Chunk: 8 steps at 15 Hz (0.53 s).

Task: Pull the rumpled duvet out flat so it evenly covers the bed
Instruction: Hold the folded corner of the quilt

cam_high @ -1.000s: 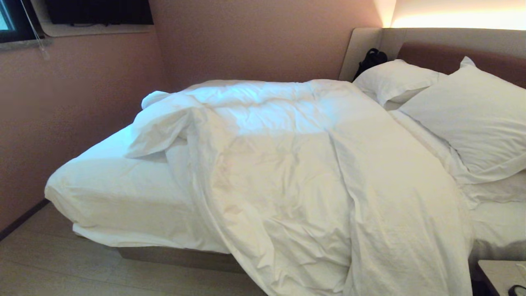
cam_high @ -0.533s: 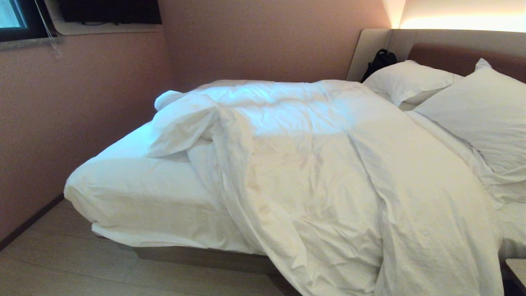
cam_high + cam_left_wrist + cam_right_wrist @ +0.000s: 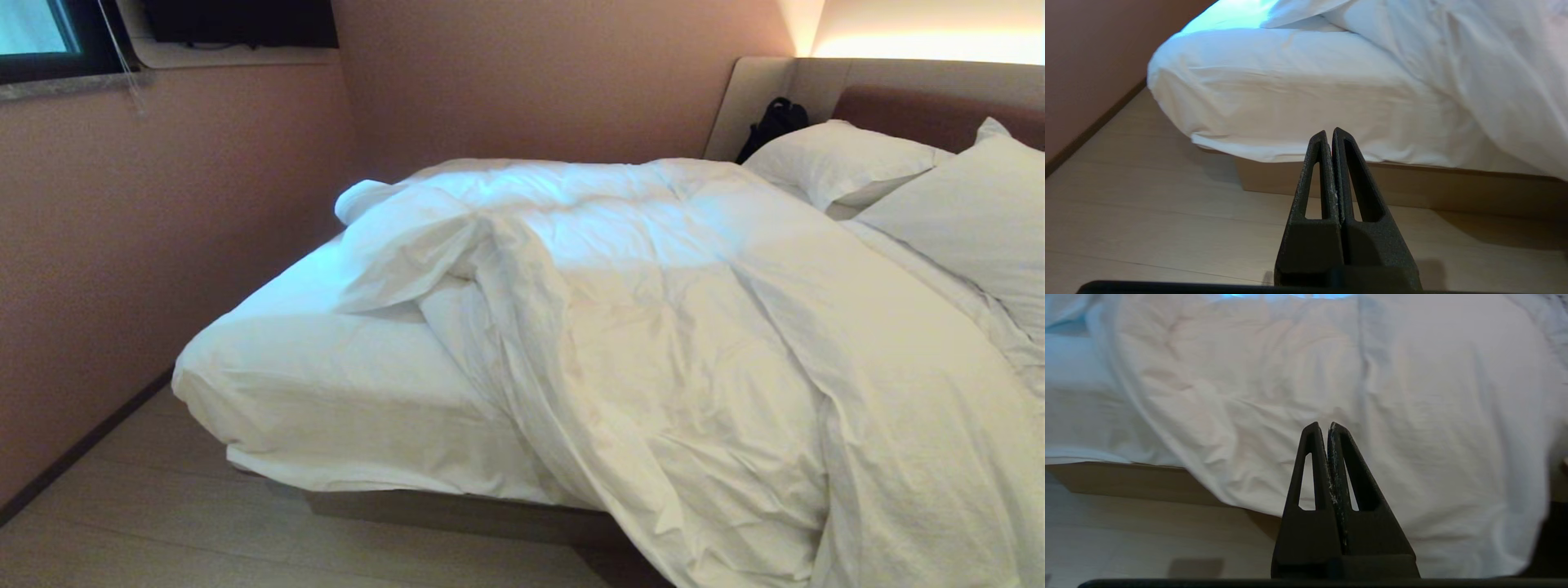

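The thick, wrinkled white cotton duvet [image 3: 669, 327] lay bunched aslant, baring the low white-sheeted bed's [image 3: 326, 384] foot corner, because both black claws, left [image 3: 1332, 136] and right [image 3: 1324, 430], hung closed and empty.

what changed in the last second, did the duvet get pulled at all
Only the view shifted: the whole scene slid right in the head view, so the camera moved left, not the bedding. The duvet lies as rumpled on the bed as before. Left gripper and right gripper stay shut, holding nothing.
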Available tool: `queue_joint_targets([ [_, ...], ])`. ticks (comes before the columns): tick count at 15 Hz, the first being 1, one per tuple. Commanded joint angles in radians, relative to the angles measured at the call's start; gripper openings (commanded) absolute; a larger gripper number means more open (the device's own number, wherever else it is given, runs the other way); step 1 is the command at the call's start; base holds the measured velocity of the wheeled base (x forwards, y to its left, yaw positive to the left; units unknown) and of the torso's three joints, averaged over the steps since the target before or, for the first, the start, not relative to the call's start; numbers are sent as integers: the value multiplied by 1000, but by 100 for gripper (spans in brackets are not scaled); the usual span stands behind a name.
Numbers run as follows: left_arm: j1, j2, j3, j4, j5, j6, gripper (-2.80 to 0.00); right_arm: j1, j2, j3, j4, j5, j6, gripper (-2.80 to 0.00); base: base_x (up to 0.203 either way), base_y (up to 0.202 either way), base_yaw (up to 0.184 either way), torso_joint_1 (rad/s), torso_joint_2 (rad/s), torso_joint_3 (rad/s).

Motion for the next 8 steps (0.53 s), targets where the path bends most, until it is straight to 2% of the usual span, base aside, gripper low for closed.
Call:
queue_joint_targets([
  [1,-1,0,0,0,0,0,-280,0,0,0,0,2,0,-280,0,193,2,4,4,4],
  [8,0,0,0,0,0,0,-280,0,0,0,0,1,0,-280,0,195,1,1,2,3],
])
